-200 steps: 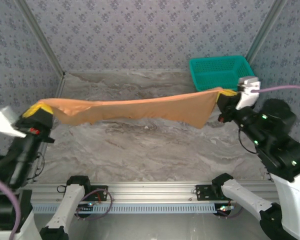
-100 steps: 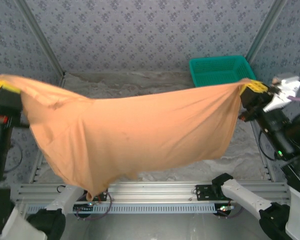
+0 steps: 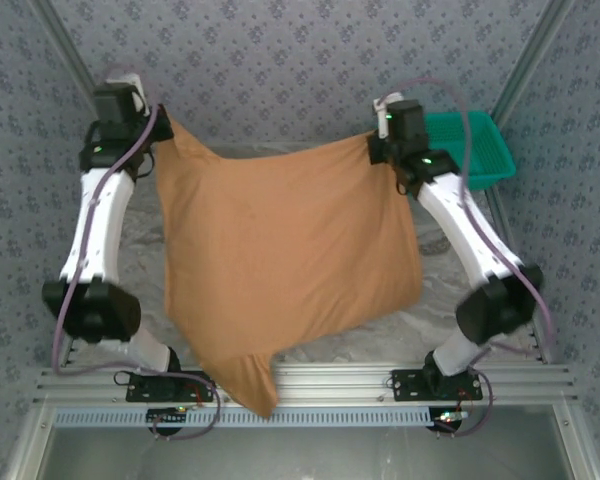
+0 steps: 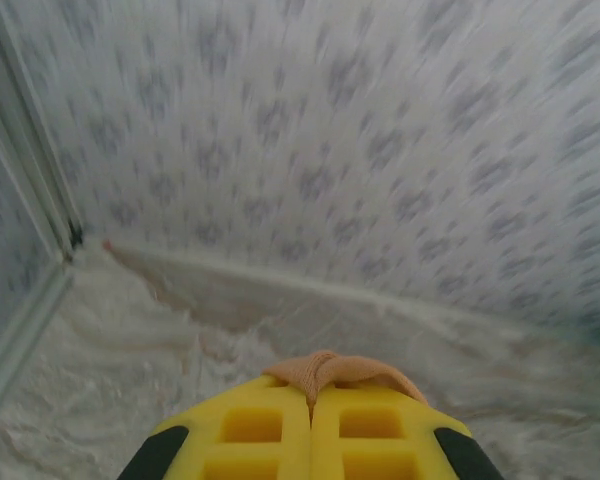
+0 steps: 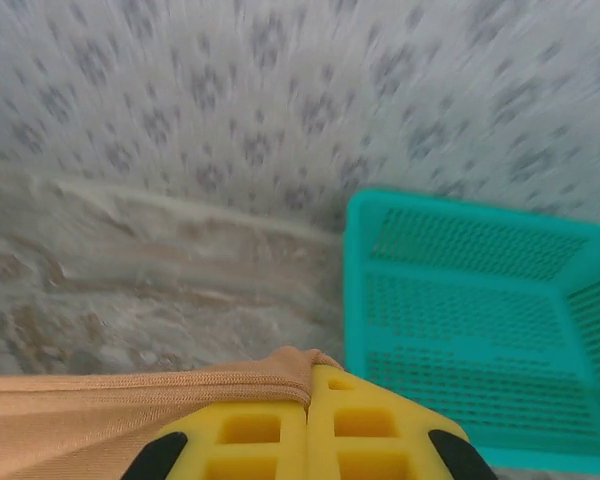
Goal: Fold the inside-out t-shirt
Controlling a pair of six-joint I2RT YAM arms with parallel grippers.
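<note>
a teal mesh basket (image 3: 483,148) sits at the far right of the marble-patterned table (image 3: 145,270), against the patterned wall (image 3: 280,60). in the top view the right arm crosses in front of its left part. the right wrist view looks straight into the basket (image 5: 480,300), where its perforated floor and side walls are in plain sight

the inside-out t-shirt (image 3: 280,250) hangs in the air between the two raised arms, spread wide as an orange-tan sheet over the middle of the table. its top edge sags slightly between the two held corners. a lower left corner trails down to a point over the aluminium rail (image 3: 330,385) at the near edge

the left gripper (image 3: 162,124) is clenched on the shirt's upper left corner and the right gripper (image 3: 374,142) on its upper right corner, just left of the basket

the wrist views add what the top view cannot resolve. at the left gripper (image 4: 312,395) the yellow fingers (image 4: 255,430) are pressed together with a small bunched nub of the t-shirt (image 4: 325,368) poking out above them. at the right gripper (image 5: 308,385) the yellow fingers (image 5: 370,425) are likewise pressed together on cloth, and the t-shirt (image 5: 130,400) runs off to the left with a stitched hem along its top edge. both wrist views are motion-blurred across the wall
</note>
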